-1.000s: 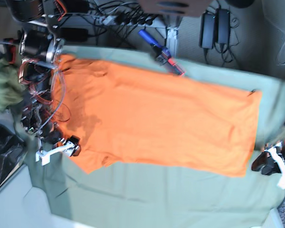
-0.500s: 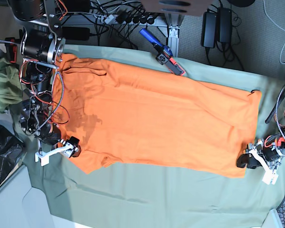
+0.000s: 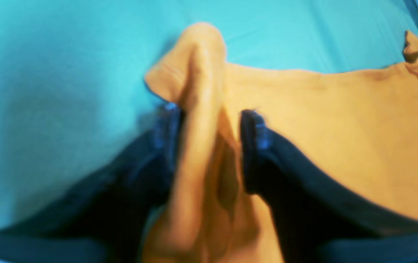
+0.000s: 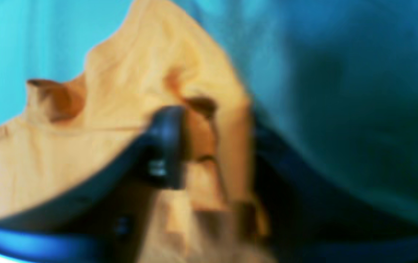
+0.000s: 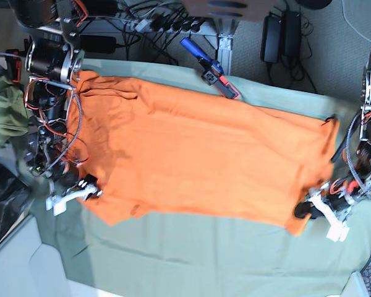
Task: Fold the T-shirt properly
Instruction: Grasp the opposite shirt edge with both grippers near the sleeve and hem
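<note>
The orange T-shirt point(image 5: 204, 154) lies spread flat on the pale green table cloth point(image 5: 191, 253). At its near-right corner, my left gripper point(image 5: 304, 211) has a raised ridge of orange cloth point(image 3: 201, 109) between its dark fingers point(image 3: 168, 128). The left gripper point(image 3: 211, 126) is closing on that fold. At the shirt's near-left edge, my right gripper point(image 5: 91, 189) is closing on a bunched bit of the T-shirt point(image 4: 48, 153). In the right wrist view, the right gripper point(image 4: 216, 146) has crumpled cloth filling its gap. Both wrist views are blurred.
An olive green garment point(image 5: 3, 114) is bunched off the left edge, with a black bag point(image 5: 3, 198) below it. A blue tool point(image 5: 209, 69) lies at the table's back edge. Cables and power bricks point(image 5: 279, 34) sit beyond it.
My left arm has come in from the right edge and is closing on the shirt's near-right corner, drawing it slightly inward. My right gripper is closing on the near-left edge.
</note>
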You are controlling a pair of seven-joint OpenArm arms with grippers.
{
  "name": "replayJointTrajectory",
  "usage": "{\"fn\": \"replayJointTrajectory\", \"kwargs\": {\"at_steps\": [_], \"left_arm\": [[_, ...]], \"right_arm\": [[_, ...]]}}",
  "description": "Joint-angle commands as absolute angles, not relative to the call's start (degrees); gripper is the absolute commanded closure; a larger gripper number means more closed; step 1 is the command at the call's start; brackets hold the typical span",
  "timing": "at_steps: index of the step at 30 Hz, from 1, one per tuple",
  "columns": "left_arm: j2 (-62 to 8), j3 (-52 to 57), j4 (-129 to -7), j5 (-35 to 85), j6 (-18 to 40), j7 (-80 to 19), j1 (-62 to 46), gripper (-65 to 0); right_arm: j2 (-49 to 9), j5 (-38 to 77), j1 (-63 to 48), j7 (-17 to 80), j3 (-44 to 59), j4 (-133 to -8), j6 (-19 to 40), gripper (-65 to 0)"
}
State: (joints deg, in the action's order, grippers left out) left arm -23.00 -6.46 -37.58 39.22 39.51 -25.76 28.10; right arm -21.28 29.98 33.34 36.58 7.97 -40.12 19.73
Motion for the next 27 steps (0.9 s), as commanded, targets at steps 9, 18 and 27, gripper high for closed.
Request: {"fn": "replayJointTrajectory", "kwargs": {"at_steps": [9,18,27], "left_arm": [[-24.80,-6.31,-38.41,39.64,40.00,-25.54,29.52,0.0],[-28.49,-6.31,-45.80,49.10,40.00,-38.24,29.17,0.0],[-30.76,-6.31,-54.19,54.08,40.00,-45.34,24.80,0.0]], "right_arm": [[-22.20,30.02,34.41,37.82,7.92,-40.71,25.34,0.0],[-25.43,34.46,34.41,40.86,7.90,-41.01,25.39,0.0],[-28.88,39.92,32.86,44.97,7.92,-42.65,27.49,0.0]]}}
